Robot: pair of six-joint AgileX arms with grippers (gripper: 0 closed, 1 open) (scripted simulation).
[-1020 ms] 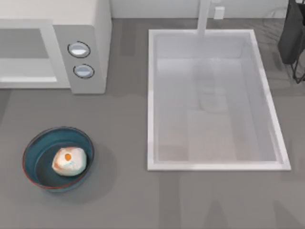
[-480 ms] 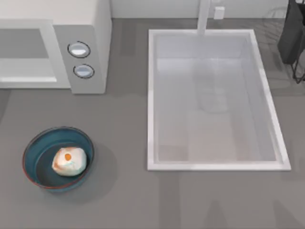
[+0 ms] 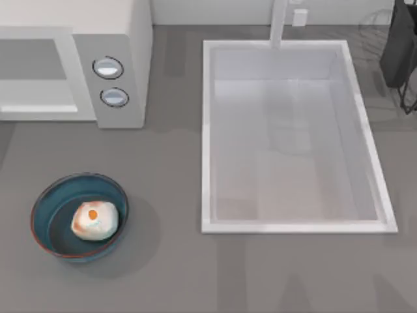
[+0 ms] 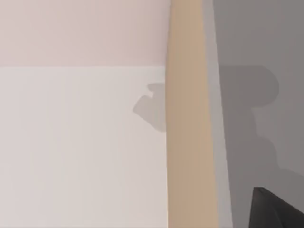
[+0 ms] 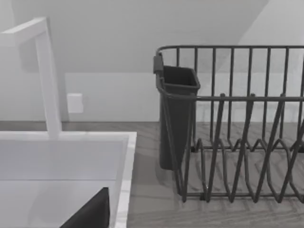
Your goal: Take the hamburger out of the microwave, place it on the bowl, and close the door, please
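The hamburger (image 3: 94, 220), a pale lump with an orange dot, lies inside the blue bowl (image 3: 40, 199) at the front left of the table. The white microwave (image 3: 133, 59) stands at the back left, its two dials (image 3: 108, 68) facing the table. The door (image 3: 32, 98) stands open, out of the top view, and a white frame surrounds the microwave's open inside. A dark edge of my left gripper (image 4: 278, 209) shows over a grey surface beside a tan strip. A dark edge of my right gripper (image 5: 90, 213) shows near the sink's corner.
A large white sink (image 3: 207, 130) with a faucet (image 3: 279, 23) takes up the table's middle and right. A dark wire dish rack (image 5: 247, 133) with a dark cup (image 5: 175, 118) stands at the back right. Grey countertop lies between the bowl and the sink.
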